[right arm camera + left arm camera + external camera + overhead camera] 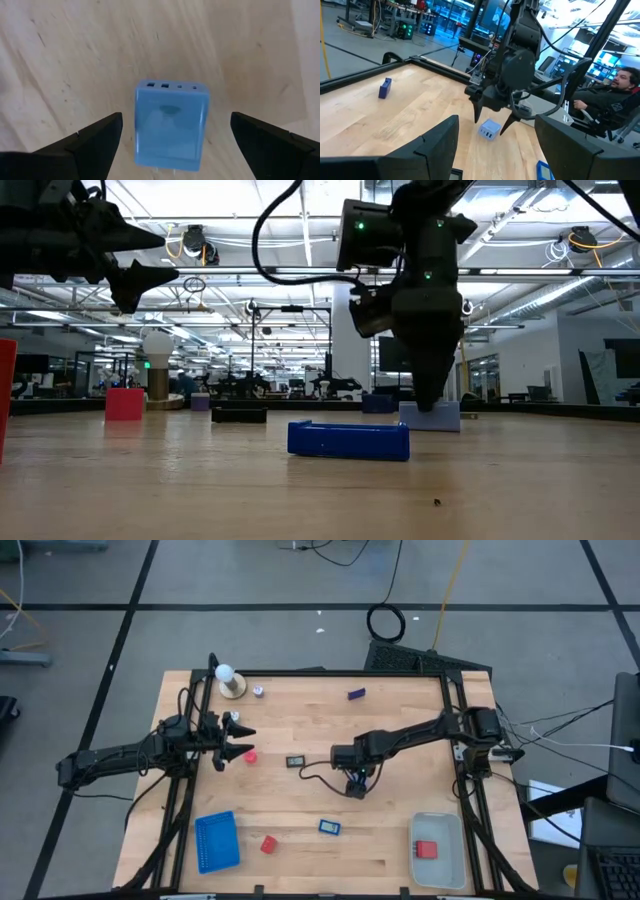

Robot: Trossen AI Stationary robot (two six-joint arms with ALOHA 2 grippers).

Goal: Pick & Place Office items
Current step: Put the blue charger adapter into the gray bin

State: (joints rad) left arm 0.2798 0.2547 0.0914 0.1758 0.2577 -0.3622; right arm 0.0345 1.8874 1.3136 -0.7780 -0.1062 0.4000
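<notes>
A pale-blue block point(172, 125) with small slots in one end lies flat on the wooden table near its middle. My right gripper point(355, 784) points down over it, open. Its two fingertips point(476, 119) stand on either side of the block point(489, 130) without touching it. Loose office items on the table include a black piece point(296, 761), two red blocks point(251, 755) point(268, 844), a blue piece point(330, 827) and a dark-blue piece point(356, 694). At the left side my left gripper point(240, 742) stays level above the table, open and with nothing between its fingers.
A blue ribbed tray point(216, 841) lies at the near left. A pale bin point(455, 860) at the near right holds a red item point(426, 849). A white ball on a tan base point(230, 680) stands at the far left, with a small bit point(258, 691) beside it. A person point(620, 100) sits beyond the table.
</notes>
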